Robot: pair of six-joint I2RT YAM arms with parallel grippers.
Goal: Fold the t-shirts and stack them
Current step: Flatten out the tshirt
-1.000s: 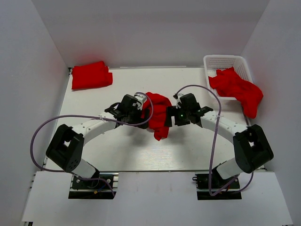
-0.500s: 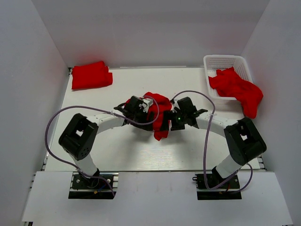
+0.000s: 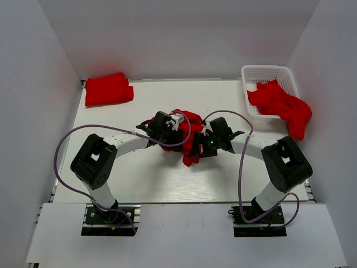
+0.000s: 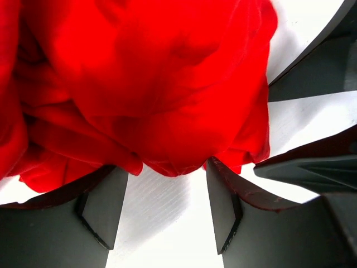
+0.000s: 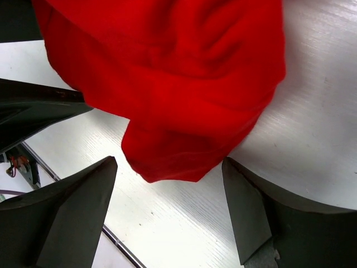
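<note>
At the far left corner of the white desk [image 3: 162, 181] lies a folded bright red soft-cloth t-shirt [image 3: 109, 89], flat and roughly squared. It is well apart from both my arms, and I take it for the start of the stack.

Toward the middle, my left claw [image 4: 165, 187] is released. Its two dark fingers stand apart with bare desk showing between them. The rumpled edge of a crumpled bright red t-shirt [image 3: 191, 120] is bunched right at their tips, lying against them rather than pinched. That shirt sits in a heap at the desk's centre, between my two arms.

Just right of it, my right claw [image 5: 168, 167] is released too, jaws wide. A rounded fold of the same shirt lies between its tips on the desk.

At the far right, a white plastic lattice basket [image 3: 266, 71] holds a pile of further red t-shirts [image 3: 281, 106] that spills over its right rim.

The cloth looks light, limp and without any stiffness. I judge it will sag, bunch and drag its other layers along when lifted, though it should not slip from a firm pinch. The best hold would be a single layer at two outer corners, one per claw and well apart, so that lifting spreads the shirt. In this wad I cannot tell hem from sleeve or collar.
</note>
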